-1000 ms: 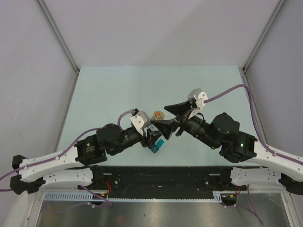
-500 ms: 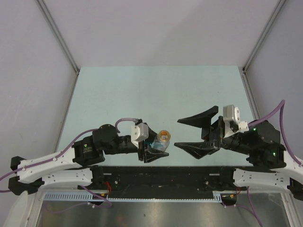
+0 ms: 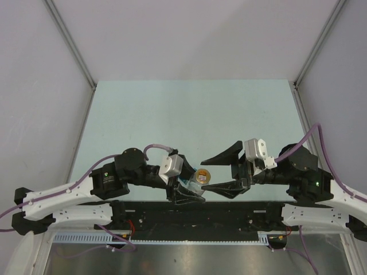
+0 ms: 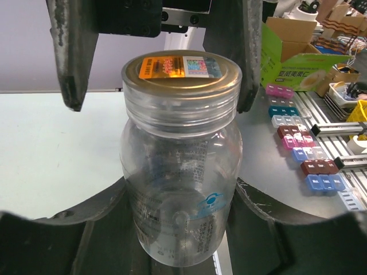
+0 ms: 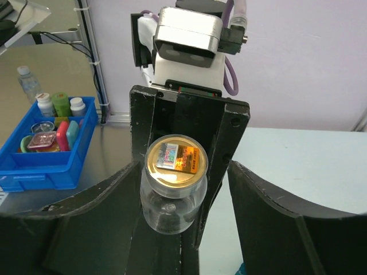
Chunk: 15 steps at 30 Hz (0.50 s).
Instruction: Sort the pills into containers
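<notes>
Swung the right gripper (image 3: 203,176) back left from the right side and narrowed its jaws to either side of the clear bottle (image 4: 180,160), with the left gripper (image 3: 184,184) carrying that bottle slightly right and nearer.

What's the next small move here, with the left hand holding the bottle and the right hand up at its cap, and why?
Probably close the right hand onto the cap. Its fingers stand on either side of the gold cap with gaps showing, so nothing grips it yet. The left hand is clamped on the bottle, which should brace it for a twist.
</notes>
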Each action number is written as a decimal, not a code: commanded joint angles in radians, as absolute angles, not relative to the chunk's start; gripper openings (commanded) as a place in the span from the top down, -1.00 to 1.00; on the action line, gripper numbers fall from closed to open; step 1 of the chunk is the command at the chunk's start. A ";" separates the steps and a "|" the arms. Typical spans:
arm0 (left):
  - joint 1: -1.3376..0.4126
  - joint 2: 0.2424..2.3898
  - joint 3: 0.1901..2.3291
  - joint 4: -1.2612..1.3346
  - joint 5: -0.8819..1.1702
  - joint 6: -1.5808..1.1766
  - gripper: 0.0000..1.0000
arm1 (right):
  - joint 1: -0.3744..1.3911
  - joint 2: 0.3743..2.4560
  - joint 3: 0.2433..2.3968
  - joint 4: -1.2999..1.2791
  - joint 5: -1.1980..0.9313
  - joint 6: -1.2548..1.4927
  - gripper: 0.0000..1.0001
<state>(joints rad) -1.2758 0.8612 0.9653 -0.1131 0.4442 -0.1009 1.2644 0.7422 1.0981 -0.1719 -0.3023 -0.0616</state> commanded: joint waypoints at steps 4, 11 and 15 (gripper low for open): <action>-1.276 0.873 1.009 -0.063 0.494 -0.091 0.99 | 1.259 0.750 1.094 -0.083 -0.377 -0.045 -0.27; -1.276 0.876 1.008 -0.061 0.495 -0.086 0.99 | 1.258 0.772 1.092 -0.054 -0.414 -0.015 -0.18; -1.276 0.873 1.011 -0.060 0.497 -0.081 0.99 | 1.258 0.785 1.092 -0.051 -0.428 -0.005 -0.11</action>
